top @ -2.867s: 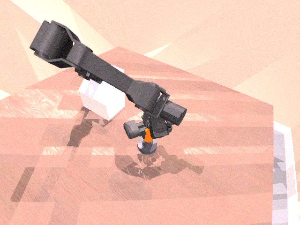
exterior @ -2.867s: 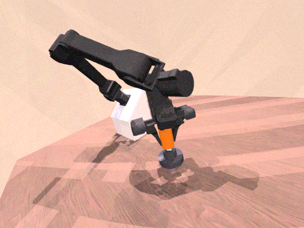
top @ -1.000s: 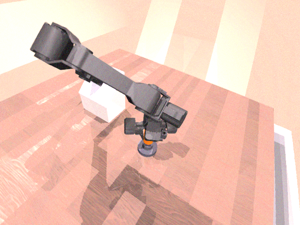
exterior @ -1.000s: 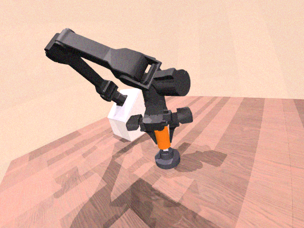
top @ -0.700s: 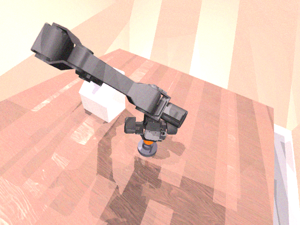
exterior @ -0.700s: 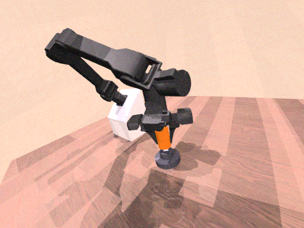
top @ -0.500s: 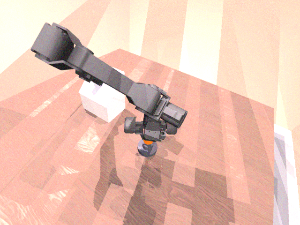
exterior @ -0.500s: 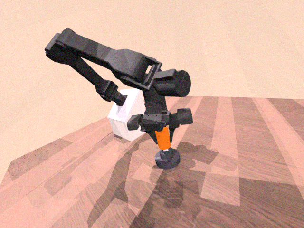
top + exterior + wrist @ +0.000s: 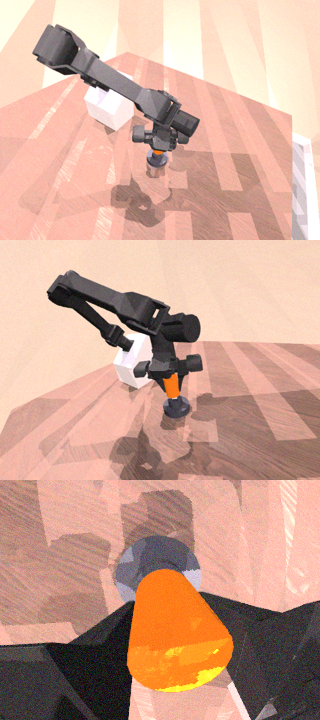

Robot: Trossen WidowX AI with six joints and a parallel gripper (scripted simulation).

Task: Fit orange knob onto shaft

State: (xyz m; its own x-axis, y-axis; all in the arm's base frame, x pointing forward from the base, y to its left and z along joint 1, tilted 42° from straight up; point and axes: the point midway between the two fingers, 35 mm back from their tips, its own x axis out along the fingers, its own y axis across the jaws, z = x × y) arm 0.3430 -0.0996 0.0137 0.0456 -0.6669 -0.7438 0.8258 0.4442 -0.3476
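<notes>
1. My gripper (image 9: 171, 384) is clamped on the upper part of the orange knob (image 9: 171, 387), which hangs nearly upright, leaning slightly, right above the round pedestal (image 9: 176, 408).
2. In the exterior view a short pale stub of the silver D-shaped shaft (image 9: 174, 397) shows between the knob's lower end and the pedestal, so I judge the knob not seated.
3. In the wrist view the knob (image 9: 178, 634) covers the shaft entirely; only the pedestal's rim (image 9: 134, 567) shows behind it. I cannot tell whether the two flats agree.
4. Risk: if the flats disagree, pushing down may jam the knob on the shaft tip, or let it slip or tilt between my fingers.
5. Risk: the slight lean may bind the hole against the shaft; letting go early would probably leave the knob perched and liable to topple.
6. Room: the white block (image 9: 131, 364) at the arm's base stands behind, apart from the pedestal; the table's (image 9: 232, 155) edges lie well away, leaving free space for twisting and descending.
</notes>
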